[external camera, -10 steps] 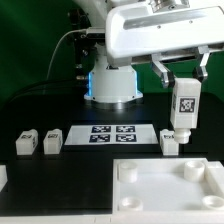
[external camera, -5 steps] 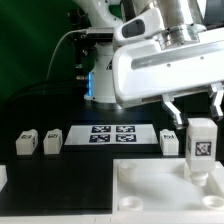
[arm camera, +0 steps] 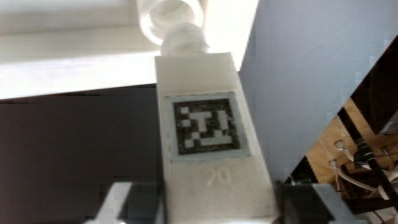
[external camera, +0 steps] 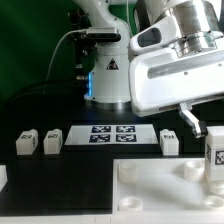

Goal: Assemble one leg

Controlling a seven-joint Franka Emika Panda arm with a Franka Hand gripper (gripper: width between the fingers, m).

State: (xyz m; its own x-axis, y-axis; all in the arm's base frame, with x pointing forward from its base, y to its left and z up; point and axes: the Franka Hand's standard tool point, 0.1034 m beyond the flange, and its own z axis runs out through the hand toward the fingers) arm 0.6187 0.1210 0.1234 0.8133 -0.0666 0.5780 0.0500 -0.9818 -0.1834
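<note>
One leg, upright, tight between both fingers of the claw, above the white square piece

One leg, white, bearing a black-and-white square tag; loose legs on the black bench, likewise white with black-and-white tags. One marker board, white, printed with four black-and-white tags; one square piece, plain white. One arm, white casing, blue glow at its base, black cables, set against a green backdrop.
</note>
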